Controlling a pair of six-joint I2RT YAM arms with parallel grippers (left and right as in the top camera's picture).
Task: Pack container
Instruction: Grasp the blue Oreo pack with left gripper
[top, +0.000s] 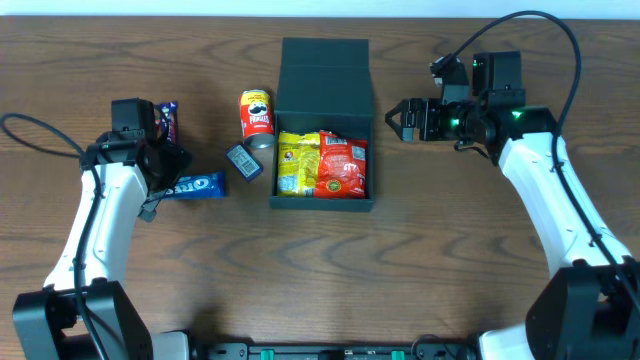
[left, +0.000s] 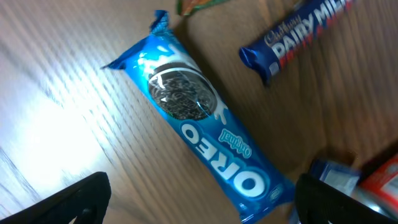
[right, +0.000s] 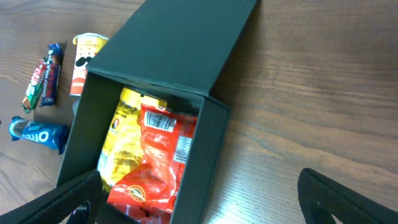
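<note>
Container sits on the counter just beside the right gripper, straight ahead of its fingertips, with the hinged lid flap open; in the right wrist view the open box lies below and ahead of that gripper; a yellow packet and a red packet lie side by side inside it, touching; the right gripper's jaws stand wide apart and hold nothing; the left gripper is likewise spread wide and empty, hovering over an Oreo pack that lies flat on the wood just ahead of its two fingers; a Dairy Milk bar lies farther ahead of the left gripper, apart from the Oreo pack; a Pringles can is between the left gripper and the container, near the box's wall; a small blue packet lies just beside the can
</note>
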